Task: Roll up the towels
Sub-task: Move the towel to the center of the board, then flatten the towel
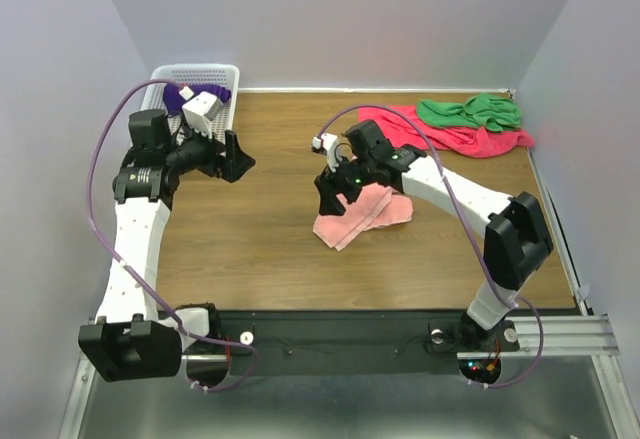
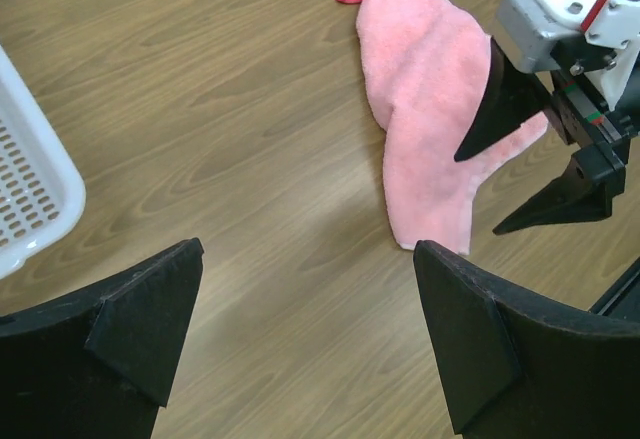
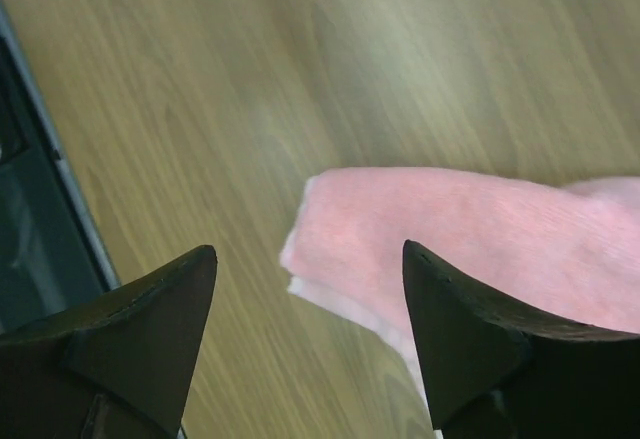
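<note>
The right pincer stands with its two black fingers apart and nothing clamped between them. It points down over the salmon-pink towel, which lies folded in loose layers on the wooden table directly under and ahead of its tips. From the right wrist, the towel's near folded end sits in the gap between the fingers and runs off behind the right-hand finger, so its far part is cut off. The image is soft, and I cannot tell whether either tip touches the cloth. From the left wrist, one of those fingers crosses in front of the towel and the other hangs over bare wood just beside its edge. The left pincer is spread wide and empty above open table, well to the side of that towel. The white mesh basket is close on its other side, only a corner of it in frame. In the overhead view a purple towel lies in the basket, partly hidden by the left wrist's camera block. Beyond the right pincer, at the table's far edge, a crimson towel lies spread out with a green towel bunched on top of it, covering part of it.
</note>
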`<act>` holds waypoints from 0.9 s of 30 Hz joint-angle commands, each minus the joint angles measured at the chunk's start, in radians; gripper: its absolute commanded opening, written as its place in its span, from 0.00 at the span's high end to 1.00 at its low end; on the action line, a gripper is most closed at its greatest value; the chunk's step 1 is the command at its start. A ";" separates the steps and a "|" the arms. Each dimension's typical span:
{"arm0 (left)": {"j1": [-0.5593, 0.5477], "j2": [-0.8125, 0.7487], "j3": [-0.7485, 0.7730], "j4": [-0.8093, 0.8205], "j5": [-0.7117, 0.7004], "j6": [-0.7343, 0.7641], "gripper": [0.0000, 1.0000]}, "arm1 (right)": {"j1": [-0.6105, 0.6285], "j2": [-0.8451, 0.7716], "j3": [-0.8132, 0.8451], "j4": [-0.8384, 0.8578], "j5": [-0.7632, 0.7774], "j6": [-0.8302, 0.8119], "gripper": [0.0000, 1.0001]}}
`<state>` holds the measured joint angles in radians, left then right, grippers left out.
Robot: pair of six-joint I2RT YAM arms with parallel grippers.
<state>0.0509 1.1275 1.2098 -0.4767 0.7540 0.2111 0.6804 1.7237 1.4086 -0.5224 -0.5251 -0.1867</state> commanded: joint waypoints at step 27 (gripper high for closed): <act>-0.888 0.436 -0.121 0.127 -0.521 0.488 0.35 | -0.482 -0.302 -0.382 -0.018 -0.061 0.237 0.47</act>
<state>-0.7586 1.6535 1.1145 -0.4072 0.2710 0.5938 0.2096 1.4681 1.0382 -0.5339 -0.5533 0.0357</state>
